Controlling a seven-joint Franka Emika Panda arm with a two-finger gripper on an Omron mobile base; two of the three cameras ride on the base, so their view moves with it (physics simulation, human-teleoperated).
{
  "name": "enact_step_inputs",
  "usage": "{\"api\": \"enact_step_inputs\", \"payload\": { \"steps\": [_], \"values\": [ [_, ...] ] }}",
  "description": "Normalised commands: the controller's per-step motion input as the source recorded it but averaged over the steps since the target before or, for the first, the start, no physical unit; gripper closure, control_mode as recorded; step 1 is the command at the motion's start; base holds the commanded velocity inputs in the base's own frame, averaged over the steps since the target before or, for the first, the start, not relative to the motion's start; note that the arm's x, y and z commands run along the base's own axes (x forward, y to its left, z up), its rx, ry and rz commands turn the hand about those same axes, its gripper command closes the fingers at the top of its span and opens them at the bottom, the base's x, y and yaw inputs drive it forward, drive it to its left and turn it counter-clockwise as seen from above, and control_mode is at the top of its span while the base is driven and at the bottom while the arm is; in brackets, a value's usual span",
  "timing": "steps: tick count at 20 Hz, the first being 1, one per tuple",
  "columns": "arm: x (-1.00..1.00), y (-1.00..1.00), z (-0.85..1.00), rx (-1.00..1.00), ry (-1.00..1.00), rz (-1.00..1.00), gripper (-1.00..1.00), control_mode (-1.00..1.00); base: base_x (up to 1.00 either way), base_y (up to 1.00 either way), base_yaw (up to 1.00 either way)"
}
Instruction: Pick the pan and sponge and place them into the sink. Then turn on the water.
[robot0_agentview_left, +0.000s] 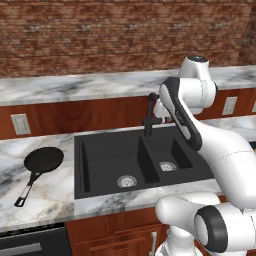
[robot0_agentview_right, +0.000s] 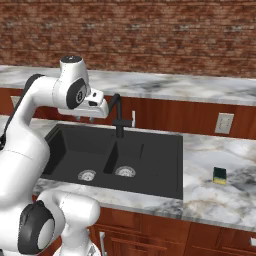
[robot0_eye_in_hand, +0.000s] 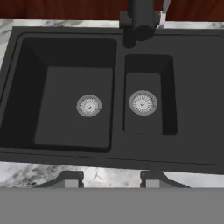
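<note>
Pan (robot0_agentview_left: 44, 159) seen as small round black frying pan, thin handle grey-tipped; laid on marble surface (robot0_agentview_left: 30, 210) left of sink (robot0_agentview_left: 100, 162), well apart from rim. Handle pointed toward front edge, slightly leftward. Sponge (robot0_agentview_right: 219, 175), yellow with dark green layer, found right of sink. Both basins seen bare, drains silver. Claw (robot0_eye_in_hand: 112, 180) hung above sink, fingers apart, nothing pinched.

Both base views flank the sink (robot0_agentview_left: 100, 165) from the front; the hand view looks straight down into it.

Marble counter (robot0_agentview_left: 45, 200), brick wall (robot0_agentview_left: 100, 35)
</note>
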Motion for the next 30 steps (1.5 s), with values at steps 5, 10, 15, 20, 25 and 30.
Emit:
{"api": "enact_step_inputs", "payload": {
  "steps": [5, 10, 15, 20, 25, 30],
  "values": [
    [-0.12, 0.05, -0.06, 0.00, 0.05, 0.00, -1.00, -1.00, 0.00, 0.00, 0.00],
    [-0.34, 0.39, -0.13, 0.01, 0.15, 0.06, -1.00, -1.00, 0.00, 0.00, 0.00],
    [-0.48, 0.96, -0.13, -0.28, 0.00, 0.01, -1.00, -1.00, 0.00, 0.00, 0.00],
    [-0.30, 1.00, -0.11, -0.14, 0.04, 0.00, -1.00, -1.00, 0.00, 0.00, 0.00],
    [-0.06, 1.00, 0.00, -0.02, 0.12, -0.02, -1.00, -1.00, 0.00, 0.00, 0.00],
    [0.00, 1.00, 0.00, 0.07, 0.23, 0.00, -1.00, -1.00, 0.00, 0.00, 0.00]
  ]
}}
